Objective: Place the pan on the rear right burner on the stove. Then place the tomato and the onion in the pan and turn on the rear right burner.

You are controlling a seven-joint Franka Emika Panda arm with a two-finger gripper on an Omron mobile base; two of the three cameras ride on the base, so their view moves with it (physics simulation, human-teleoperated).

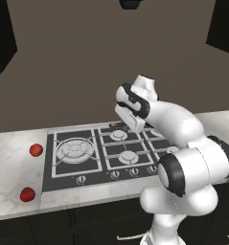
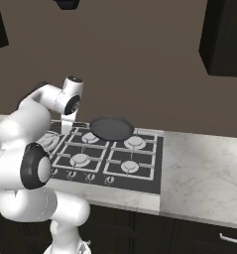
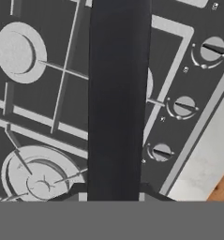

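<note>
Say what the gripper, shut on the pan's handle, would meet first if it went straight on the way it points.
Most likely the stove: past the handle, grate bars and a burner lie straight ahead. Depth is unclear.

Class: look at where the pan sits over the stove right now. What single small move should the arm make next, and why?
Probably carry the pan rightward, then lower it. The claw appears shut on its long black handle, holding the pan above the rear middle of the stove, short of the rear right burner.
</note>
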